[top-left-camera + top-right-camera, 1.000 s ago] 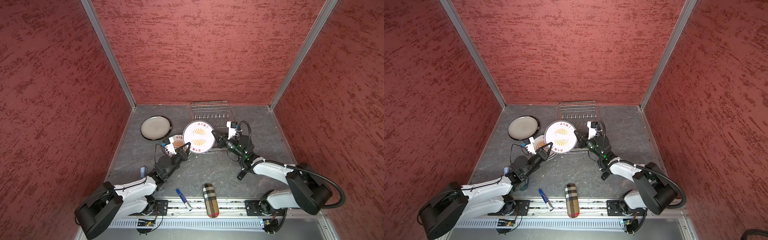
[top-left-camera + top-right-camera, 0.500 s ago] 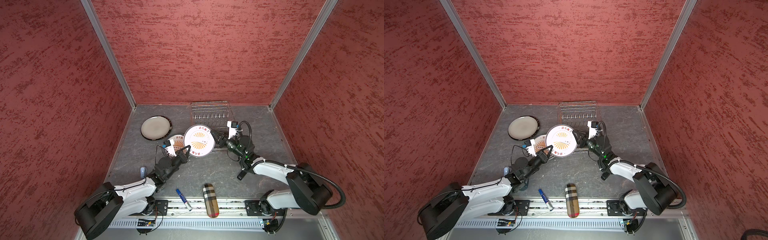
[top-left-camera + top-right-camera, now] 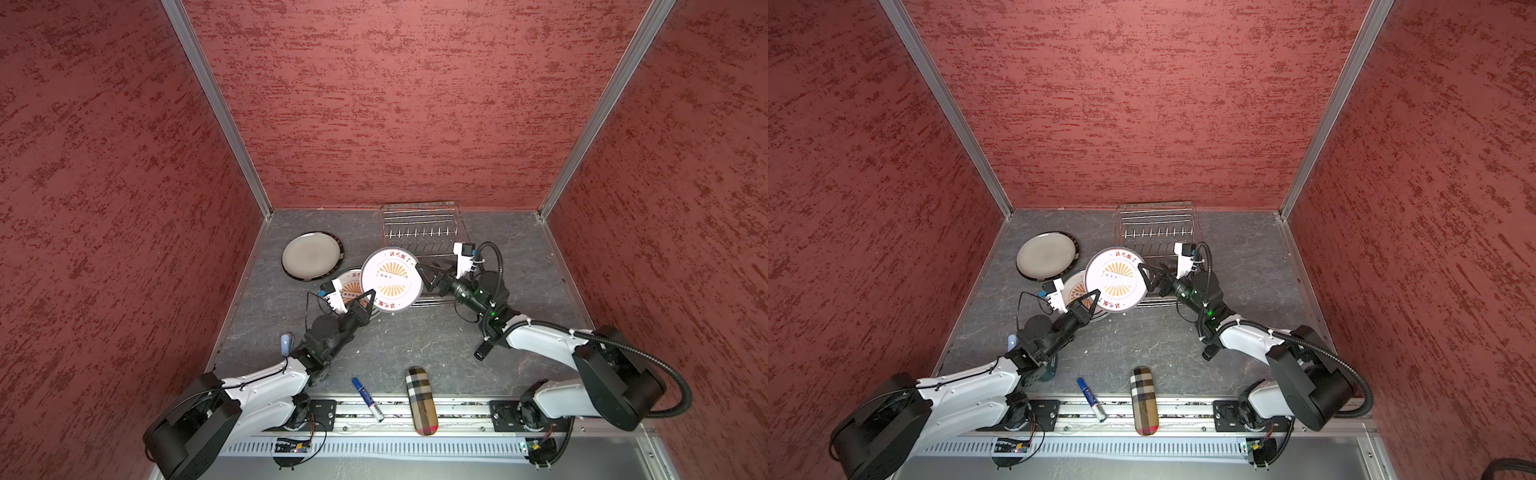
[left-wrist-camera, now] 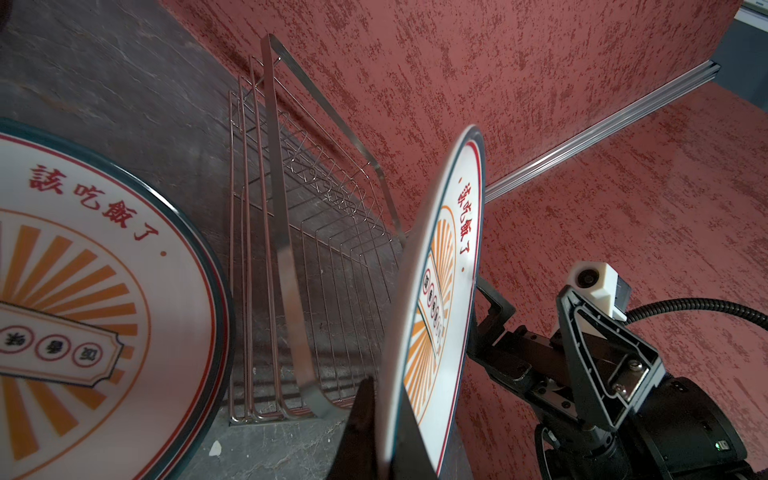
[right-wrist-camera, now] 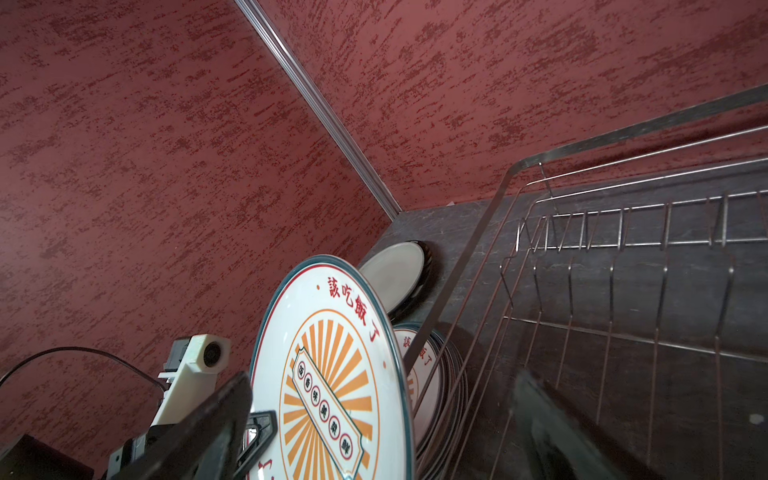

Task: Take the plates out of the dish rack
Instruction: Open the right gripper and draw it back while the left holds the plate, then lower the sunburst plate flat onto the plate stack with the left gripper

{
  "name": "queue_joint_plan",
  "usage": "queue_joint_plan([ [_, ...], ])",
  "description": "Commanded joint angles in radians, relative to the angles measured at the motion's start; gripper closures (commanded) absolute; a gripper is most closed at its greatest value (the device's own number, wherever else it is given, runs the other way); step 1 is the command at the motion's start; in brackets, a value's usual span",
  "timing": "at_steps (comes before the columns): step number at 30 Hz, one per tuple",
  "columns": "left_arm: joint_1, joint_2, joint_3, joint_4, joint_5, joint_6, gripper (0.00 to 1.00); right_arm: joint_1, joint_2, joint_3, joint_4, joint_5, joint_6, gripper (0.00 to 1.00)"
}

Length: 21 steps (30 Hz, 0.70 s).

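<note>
A white plate (image 3: 390, 279) (image 3: 1116, 279) with an orange sunburst and red characters stands tilted above the table. My left gripper (image 3: 371, 297) (image 4: 388, 436) is shut on its near-left rim. My right gripper (image 3: 428, 276) (image 5: 374, 432) is open, its fingers wide on either side of the plate's (image 5: 332, 374) right rim. A second sunburst plate (image 3: 349, 286) (image 4: 83, 311) lies flat below, partly hidden. A grey plate with a dark rim (image 3: 311, 254) (image 5: 395, 274) lies flat at the back left. In both top views the silver wire dish rack (image 3: 419, 232) (image 3: 1158, 232) holds no plates.
A blue marker (image 3: 365, 399) and a plaid oblong case (image 3: 422, 401) lie at the table's front edge. A small pale blue object (image 3: 286, 344) sits by the left arm. Red walls close in the back and both sides.
My right gripper has opened and let go of the sunburst plate. The plate, still in my left gripper, has shifted slightly left and toward the front.
</note>
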Motion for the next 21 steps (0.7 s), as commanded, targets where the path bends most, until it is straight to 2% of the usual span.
queue_joint_plan([
  [1, 0.007, -0.024, 0.001, 0.019, -0.016, -0.008, 1.00, 0.004, -0.013, -0.024, 0.042, 0.046, -0.001, 0.01],
  [5, 0.023, -0.035, 0.004, 0.001, -0.016, -0.007, 1.00, 0.004, -0.029, -0.028, 0.009, 0.059, -0.014, 0.01],
  [10, 0.074, -0.071, -0.022, -0.012, 0.007, -0.033, 1.00, 0.004, -0.075, -0.087, 0.061, 0.091, -0.023, 0.01],
  [14, 0.120, -0.153, -0.031, -0.127, -0.028, -0.051, 1.00, 0.004, -0.110, -0.120, 0.086, 0.100, -0.031, 0.01],
  [21, 0.172, -0.301, -0.063, -0.279, -0.074, -0.076, 1.00, 0.004, -0.109, -0.123, 0.091, 0.042, -0.062, 0.01],
])
